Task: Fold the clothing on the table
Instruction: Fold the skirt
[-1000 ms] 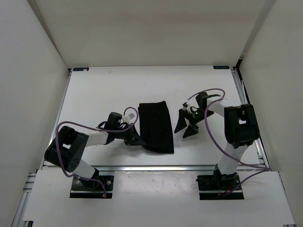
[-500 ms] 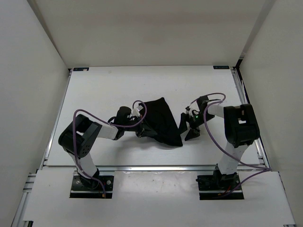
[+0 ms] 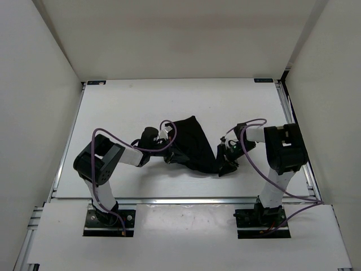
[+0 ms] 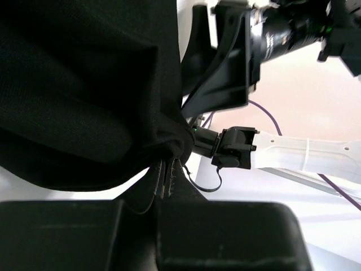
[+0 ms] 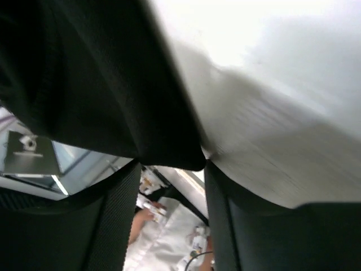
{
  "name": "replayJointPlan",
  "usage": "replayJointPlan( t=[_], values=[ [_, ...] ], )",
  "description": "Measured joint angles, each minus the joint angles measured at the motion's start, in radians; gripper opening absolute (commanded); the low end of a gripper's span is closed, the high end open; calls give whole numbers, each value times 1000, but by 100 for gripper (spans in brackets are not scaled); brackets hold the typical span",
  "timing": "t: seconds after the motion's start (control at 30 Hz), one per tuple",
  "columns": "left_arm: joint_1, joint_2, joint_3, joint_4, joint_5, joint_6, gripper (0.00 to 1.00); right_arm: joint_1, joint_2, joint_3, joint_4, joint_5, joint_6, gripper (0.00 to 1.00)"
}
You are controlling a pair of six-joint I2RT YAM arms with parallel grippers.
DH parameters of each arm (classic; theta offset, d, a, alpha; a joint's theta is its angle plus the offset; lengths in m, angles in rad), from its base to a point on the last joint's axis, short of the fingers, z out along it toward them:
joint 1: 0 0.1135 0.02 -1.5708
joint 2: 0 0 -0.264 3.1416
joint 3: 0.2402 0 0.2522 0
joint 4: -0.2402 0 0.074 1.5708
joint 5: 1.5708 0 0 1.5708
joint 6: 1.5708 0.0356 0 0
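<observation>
The clothing sits near the middle of the table, bunched up rather than lying flat, with its near right corner reaching toward the right arm. The left gripper is clamped on the garment's near left edge, and the left wrist view shows a gathered fold of black fabric pinched between its closed fingers. The right gripper is at the garment's near right corner with its jaws standing apart, the cloth's edge hanging at the mouth of the gap but not pinched.
</observation>
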Motion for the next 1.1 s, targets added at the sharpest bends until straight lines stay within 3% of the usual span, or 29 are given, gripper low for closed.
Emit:
replayJointPlan(
  t=[0.07, 0.17, 0.23, 0.37, 0.57, 0.7, 0.93, 1.1],
  values=[
    [0, 0, 0, 0, 0, -1, 0, 15, 1, -10, -2, -4, -19, 44],
    [0, 0, -2, 1, 0, 0, 0, 11, 6, -13, 11, -5, -43, 42],
    [0, -4, -8, 0, -1, -1, 0, 6, 6, -14, 17, -5, -50, 44],
    [0, -13, -24, 0, -3, 0, 0, -5, 6, -14, 9, -23, -35, 64],
    [-2, -23, -35, -1, -5, 0, 0, -22, -18, -29, -6, -15, -13, 65],
    [-3, -26, -35, -1, -6, 0, 0, -24, -18, -29, -6, 0, -2, 58],
    [-9, -26, -36, -1, -8, 0, 0, -21, -5, -9, -4, 15, -1, 55],
    [-8, -31, -38, -2, -8, 0, 0, -17, 15, 16, 10, 18, -2, 44]
  ],
)
